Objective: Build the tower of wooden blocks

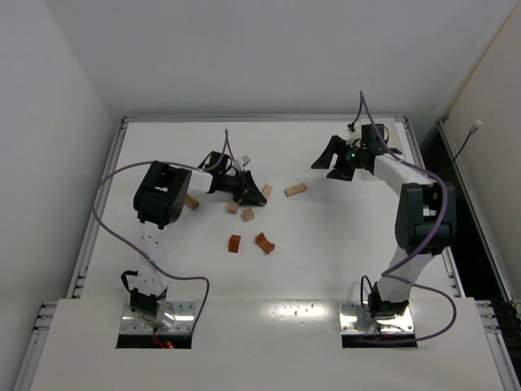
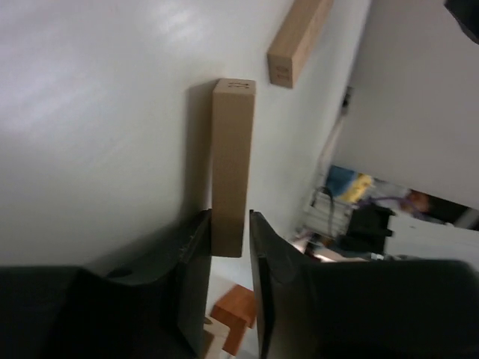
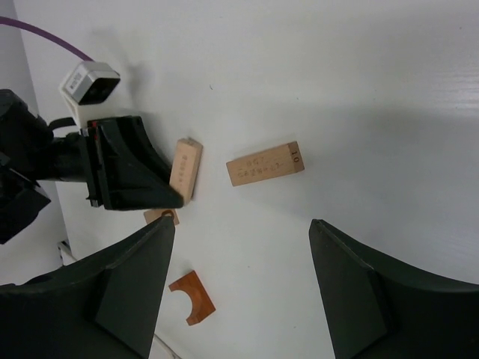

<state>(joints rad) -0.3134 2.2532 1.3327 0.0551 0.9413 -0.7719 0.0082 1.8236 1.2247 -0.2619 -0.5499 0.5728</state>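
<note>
A pale bar sits endwise between the left jaws, likely for lifting; at two o'clock the right jaws are held open, empty.

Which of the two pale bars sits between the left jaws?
The pale bar whose end sits between the left gripper's jaws; the other pale bar lies free on the table beyond it.

White table, pale walls, possibly dark floor
</note>
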